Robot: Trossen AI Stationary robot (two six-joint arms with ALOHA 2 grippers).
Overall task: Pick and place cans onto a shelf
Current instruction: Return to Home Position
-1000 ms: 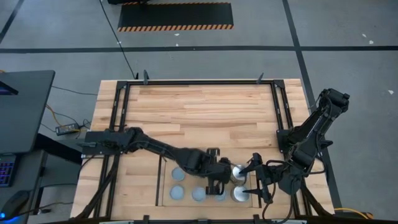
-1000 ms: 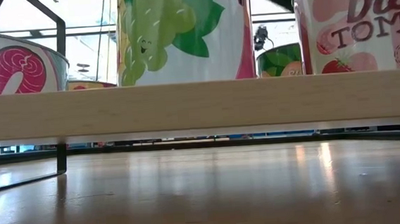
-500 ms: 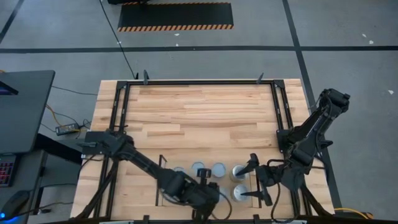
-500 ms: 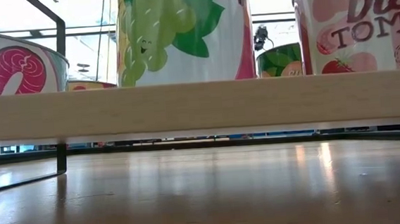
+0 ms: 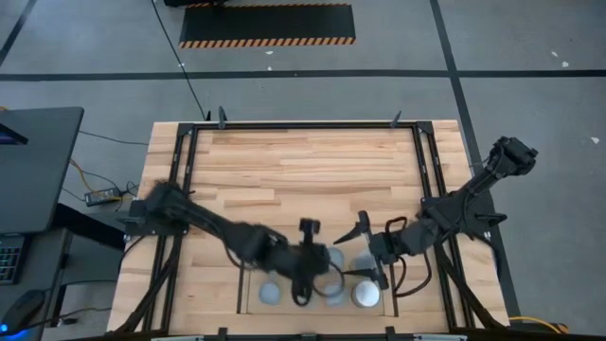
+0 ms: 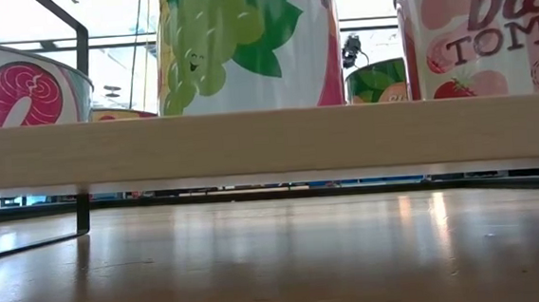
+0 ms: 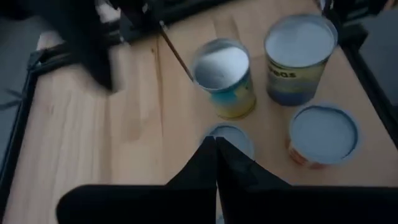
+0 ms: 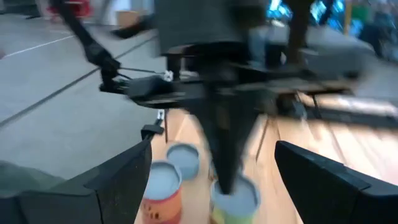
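We judge placing done: cans stand on the shelf, lower centre; only retraction remains. Left pincer closed, empty; right pincer wide.

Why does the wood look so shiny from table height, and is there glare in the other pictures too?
Low view: bright windows behind the cans backlight them, and that light runs in pale streaks down the table. High view: the light is even, with only the white-topped can glaring. Left wrist view: the tops of the cans carry a soft, pale sheen.
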